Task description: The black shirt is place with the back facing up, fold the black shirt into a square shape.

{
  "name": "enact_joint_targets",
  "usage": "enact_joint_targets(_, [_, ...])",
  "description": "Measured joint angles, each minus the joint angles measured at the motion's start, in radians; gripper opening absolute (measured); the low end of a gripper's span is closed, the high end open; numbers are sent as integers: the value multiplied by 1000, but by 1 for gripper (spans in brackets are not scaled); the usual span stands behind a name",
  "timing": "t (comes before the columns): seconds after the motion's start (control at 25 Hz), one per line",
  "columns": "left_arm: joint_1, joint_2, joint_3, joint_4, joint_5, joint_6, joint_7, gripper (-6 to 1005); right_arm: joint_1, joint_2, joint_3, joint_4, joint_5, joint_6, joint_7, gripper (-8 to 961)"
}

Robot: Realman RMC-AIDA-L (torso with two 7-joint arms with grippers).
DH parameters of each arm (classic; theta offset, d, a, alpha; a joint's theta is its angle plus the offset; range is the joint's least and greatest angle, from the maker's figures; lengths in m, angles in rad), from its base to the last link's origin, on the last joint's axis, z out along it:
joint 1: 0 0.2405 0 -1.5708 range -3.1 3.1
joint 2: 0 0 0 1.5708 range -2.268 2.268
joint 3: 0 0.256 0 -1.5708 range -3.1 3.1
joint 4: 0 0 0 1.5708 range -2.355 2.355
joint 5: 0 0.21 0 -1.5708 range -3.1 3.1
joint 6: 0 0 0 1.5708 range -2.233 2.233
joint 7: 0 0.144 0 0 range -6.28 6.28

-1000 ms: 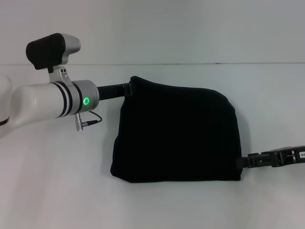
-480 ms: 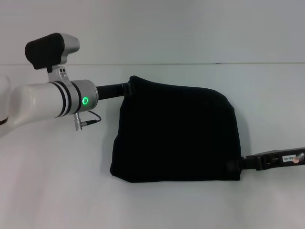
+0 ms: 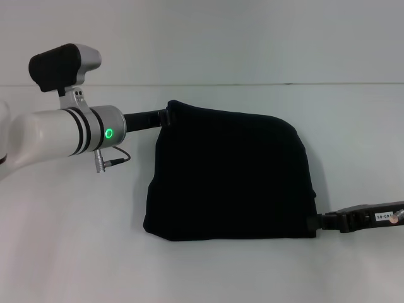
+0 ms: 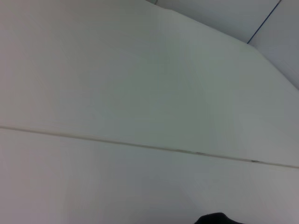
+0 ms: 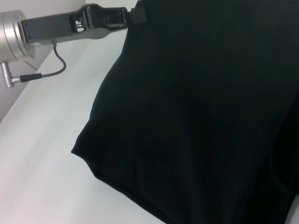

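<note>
On the white table (image 3: 76, 252), the left pincer grips and the right one is at the folded black shirt (image 3: 230, 177)

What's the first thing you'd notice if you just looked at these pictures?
The big black shirt, folded into a rough square, lies in the middle of the white table. The left hand touches its far left corner, with a green light glowing on that arm, and the right hand sits at its near right corner.

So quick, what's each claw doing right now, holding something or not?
Left gripper: at the shirt's far left corner; holding it.
Right gripper: at the shirt's near right corner; grip cannot be told.
</note>
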Motion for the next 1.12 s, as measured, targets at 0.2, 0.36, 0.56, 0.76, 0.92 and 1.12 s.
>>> enact_joint_targets(0.2, [3, 0, 0, 0, 0, 0, 0, 51, 0, 0, -2, 0, 1, 0, -5, 42])
enact_joint_targets(0.36, [4, 1, 0, 0, 0, 0, 0, 50, -7, -2, -4, 0, -1, -2, -6, 10])
enact_joint_targets(0.56, [4, 1, 0, 0, 0, 1, -1, 50, -20, -7, -5, 0, -1, -8, -6, 11])
enact_joint_targets(0.76, [4, 0, 6, 0, 0, 5, -2, 51, -20, -8, -1, 0, -1, -6, -5, 11])
enact_joint_targets(0.92, [0, 3, 9, 0, 5, 9, -1, 51, -23, -8, 23, -7, 2, -4, 0, 10])
enact_joint_targets(1.12, [-3, 14, 9, 0, 4, 6, -1, 50, -29, -21, 75, -12, 3, -25, -5, 10])
